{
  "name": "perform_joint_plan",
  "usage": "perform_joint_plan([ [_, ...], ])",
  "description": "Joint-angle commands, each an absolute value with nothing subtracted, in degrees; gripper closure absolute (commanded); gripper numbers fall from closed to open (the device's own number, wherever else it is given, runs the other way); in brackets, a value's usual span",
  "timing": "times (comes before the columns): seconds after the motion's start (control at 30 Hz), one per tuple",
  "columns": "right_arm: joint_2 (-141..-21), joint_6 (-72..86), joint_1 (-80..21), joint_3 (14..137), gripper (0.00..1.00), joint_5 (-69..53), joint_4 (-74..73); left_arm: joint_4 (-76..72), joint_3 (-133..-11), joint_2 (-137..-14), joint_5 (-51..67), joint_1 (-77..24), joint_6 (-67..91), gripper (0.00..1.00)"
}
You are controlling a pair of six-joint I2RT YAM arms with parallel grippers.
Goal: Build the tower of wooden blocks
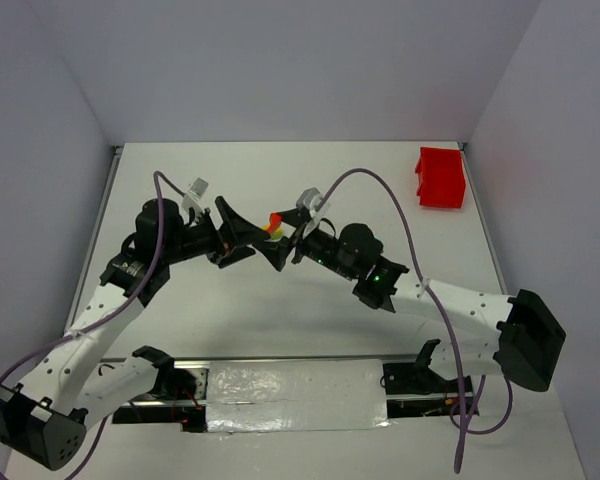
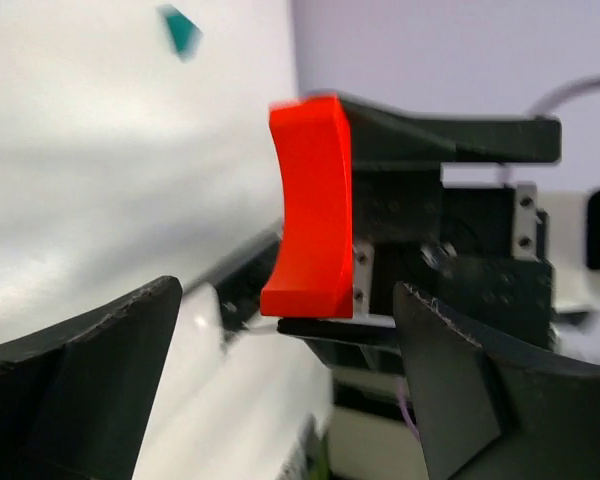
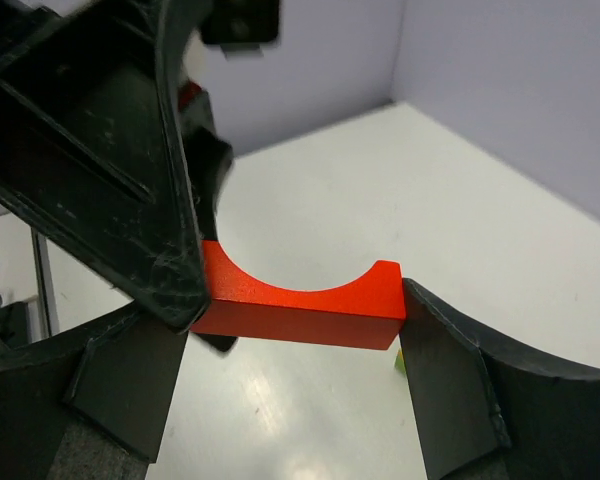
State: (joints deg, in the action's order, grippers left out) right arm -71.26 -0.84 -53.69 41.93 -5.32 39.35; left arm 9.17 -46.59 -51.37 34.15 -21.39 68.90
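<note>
Right wrist: red piece's (image 3: 310, 308) long axis spans right gripper (image 3: 280, 318).

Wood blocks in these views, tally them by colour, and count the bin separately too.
red arch block: 1
teal block: 1
yellow-green block: 1
red bin: 1
Total: 4

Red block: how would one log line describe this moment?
red block: arch, clamped end to end | right gripper: shut on it | left gripper: open, not gripping
</note>
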Motion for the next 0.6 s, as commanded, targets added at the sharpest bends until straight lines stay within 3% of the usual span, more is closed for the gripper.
perform_joint_plan([
  [0.0, -68.6, 6.0, -53.4, 50.0, 0.84, 1.7, 16.2, 24.7, -54.8, -53.3, 22.3, -20.2, 55.8, 0.01],
  [0.13, -71.1, 12.9, -52.0, 57.6, 0.83, 6.3, -0.7, 31.4, -55.1, -51.0, 3.2, -16.3, 53.8, 0.01],
  [0.23, -73.9, 19.9, -49.8, 62.6, 0.82, 7.6, -8.4, 31.2, -54.1, -47.5, -3.6, -15.8, 52.0, 0.0],
  [0.37, -78.6, 22.3, -48.3, 70.6, 0.84, 2.9, -19.5, 18.7, -48.4, -42.9, 1.5, -15.8, 40.1, 0.0],
  [0.4, -80.4, 22.6, -48.0, 72.5, 0.96, -0.9, -24.6, 12.7, -46.9, -41.5, 4.3, -15.8, 37.4, 0.03],
  [0.43, -80.7, 23.1, -47.1, 75.1, 1.0, -2.7, -26.4, 10.7, -45.5, -40.6, 6.0, -15.8, 33.5, 0.03],
  [0.5, -80.2, 23.6, -46.0, 75.6, 1.0, -8.7, -28.2, 5.2, -40.1, -37.8, 10.3, -15.8, 34.2, 0.02],
  [0.57, -79.3, 23.1, -42.7, 76.5, 1.0, -11.9, -30.3, -11.5, -32.7, -35.7, 18.4, -16.0, 35.1, 0.01],
])
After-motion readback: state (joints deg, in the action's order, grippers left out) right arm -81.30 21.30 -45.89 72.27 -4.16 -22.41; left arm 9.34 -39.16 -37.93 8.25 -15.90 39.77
